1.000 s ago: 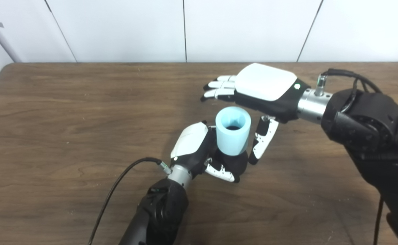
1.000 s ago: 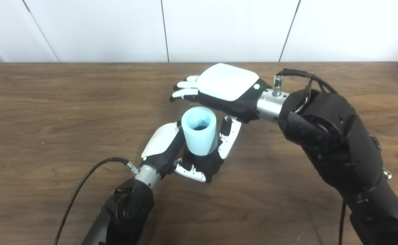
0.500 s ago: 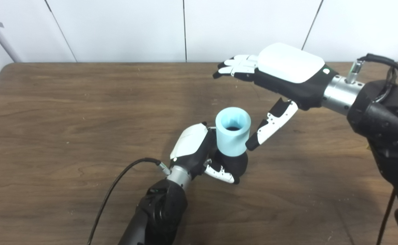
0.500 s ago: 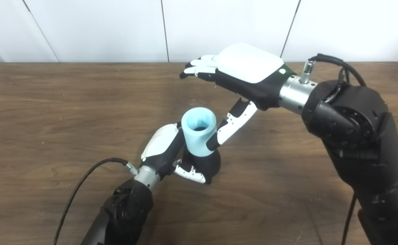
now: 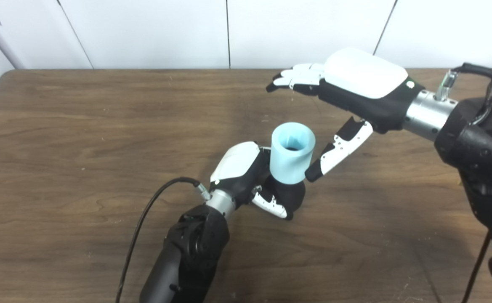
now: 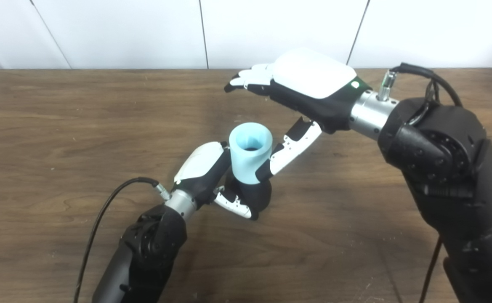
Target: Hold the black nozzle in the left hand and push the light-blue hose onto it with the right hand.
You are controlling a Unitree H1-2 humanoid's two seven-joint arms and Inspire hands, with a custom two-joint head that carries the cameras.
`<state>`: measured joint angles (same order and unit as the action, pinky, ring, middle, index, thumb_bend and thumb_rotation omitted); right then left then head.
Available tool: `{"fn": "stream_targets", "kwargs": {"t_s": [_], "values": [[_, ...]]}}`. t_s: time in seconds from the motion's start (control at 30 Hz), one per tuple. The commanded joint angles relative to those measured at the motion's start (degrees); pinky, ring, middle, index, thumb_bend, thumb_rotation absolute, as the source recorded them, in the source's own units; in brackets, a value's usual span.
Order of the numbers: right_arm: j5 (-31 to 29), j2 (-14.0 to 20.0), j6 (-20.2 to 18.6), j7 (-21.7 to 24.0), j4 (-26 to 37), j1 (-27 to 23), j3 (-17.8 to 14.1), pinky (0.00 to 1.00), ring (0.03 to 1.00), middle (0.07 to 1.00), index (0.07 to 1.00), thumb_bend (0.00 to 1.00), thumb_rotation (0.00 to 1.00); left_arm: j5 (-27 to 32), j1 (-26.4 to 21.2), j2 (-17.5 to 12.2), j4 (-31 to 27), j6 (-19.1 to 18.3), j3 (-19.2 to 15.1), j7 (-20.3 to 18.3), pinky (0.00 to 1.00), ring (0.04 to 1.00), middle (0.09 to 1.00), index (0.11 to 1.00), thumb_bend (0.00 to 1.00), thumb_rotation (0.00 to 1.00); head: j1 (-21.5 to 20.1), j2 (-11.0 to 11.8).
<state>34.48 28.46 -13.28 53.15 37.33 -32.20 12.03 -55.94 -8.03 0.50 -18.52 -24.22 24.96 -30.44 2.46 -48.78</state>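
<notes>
A short light-blue hose [image 5: 291, 157] stands upright on top of the black nozzle [image 5: 290, 195], its open end facing up. My left hand [image 5: 246, 174] is shut on the black nozzle, fingers wrapped around its base just above the table. My right hand [image 5: 351, 94] hovers open above and to the right of the hose, palm down, fingers stretched toward the left. Its thumb hangs down with the tip close beside the hose's right side. Most of the nozzle is hidden by the hose and my left fingers.
The brown wooden table [image 5: 81, 126] fills the view, with a white panelled wall [image 5: 144, 29] behind its far edge. A black cable [image 5: 144, 223] loops from my left wrist over the table on the left.
My right hand has lifted up, its thumb still beside the hose. The left hand keeps its hold. The camera has tilted slightly.
</notes>
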Motion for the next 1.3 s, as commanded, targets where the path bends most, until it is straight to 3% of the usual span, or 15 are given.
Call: {"fn": "stream_targets", "kwargs": {"t_s": [0.0,0.17,0.33,0.67,0.93,1.27], "values": [[-0.25,0.36,0.22,-3.30,2.42,-2.81,-2.07,0.79,0.922,0.912,0.884,0.83,0.71,-2.57,3.25,-0.76,4.29,-2.70,0.58,-12.38,1.00,0.738,0.543,0.450,0.52,0.00,0.05,-0.06],[-0.18,0.55,-0.24,-3.01,3.46,-2.33,-2.45,0.79,0.921,0.911,0.880,0.82,0.73,-5.31,3.10,-0.38,3.51,-2.70,0.06,-15.61,1.00,0.759,0.496,0.481,0.52,0.00,0.07,-0.12],[0.11,0.70,-2.12,-1.68,5.87,-1.96,-2.77,0.79,0.921,0.910,0.878,0.79,0.77,-6.57,3.52,0.03,3.06,-2.69,0.00,-15.79,1.00,0.755,0.496,0.482,0.52,0.00,-0.19,-0.23],[0.00,1.62,-4.38,-0.91,6.66,-2.64,-2.72,0.79,0.920,0.909,0.878,0.76,0.79,-3.46,5.04,-0.95,3.26,-2.15,0.97,-8.67,1.00,0.689,0.534,0.453,0.52,0.00,-0.14,-0.25],[0.20,1.64,-4.75,-0.89,6.62,-2.87,-2.39,0.79,0.921,0.910,0.879,0.75,0.79,0.61,6.26,-1.90,5.12,1.14,1.70,0.94,1.00,0.709,0.550,0.446,0.51,0.00,-0.40,-0.39],[-0.45,1.77,-4.35,-1.51,7.42,-1.08,-2.79,0.79,0.917,0.902,0.875,0.75,0.78,2.59,5.67,-3.47,5.50,-0.59,3.48,2.20,1.00,0.717,0.550,0.447,0.51,0.00,-0.40,-0.34]]}}
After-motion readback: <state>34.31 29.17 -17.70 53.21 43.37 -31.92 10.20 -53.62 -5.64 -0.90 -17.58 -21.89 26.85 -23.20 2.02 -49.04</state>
